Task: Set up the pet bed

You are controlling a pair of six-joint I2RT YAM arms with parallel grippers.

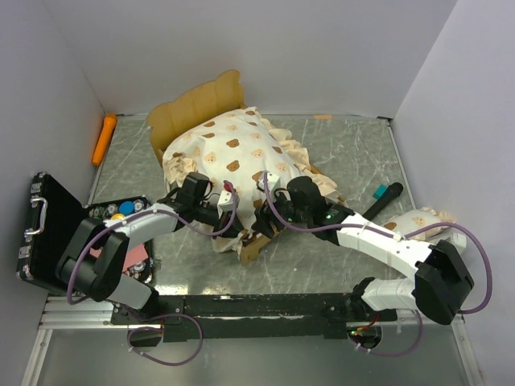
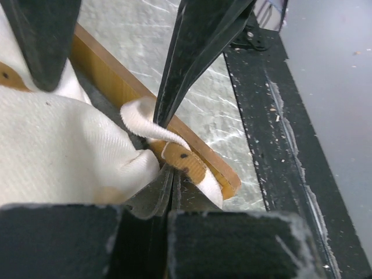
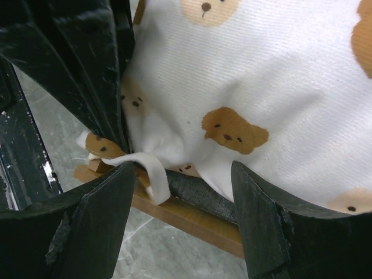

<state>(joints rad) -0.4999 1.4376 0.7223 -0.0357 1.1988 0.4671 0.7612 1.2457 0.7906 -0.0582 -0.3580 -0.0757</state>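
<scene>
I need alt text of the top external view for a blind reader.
The left gripper and right gripper are at the near end of a bear-print mattress on a light-wood bed frame. An open black case sits left, a pillow right.

Bed frame (image 1: 197,100): upper centre of the top view, on the surface (image 1: 338,153), headboard at the back.
Mattress (image 1: 233,153): on the frame, spilling past its near end.
Left tool (image 1: 229,211), right tool (image 1: 269,211): side by side at the mattress's near end, mid-frame.
Pillow (image 1: 418,219): right edge, well apart from the bed.
Marker (image 1: 386,195): between mattress and pillow.
Hard case (image 1: 52,229): left edge, beside the left arm.
Stick (image 1: 105,138): upper left, along the wall.
</scene>
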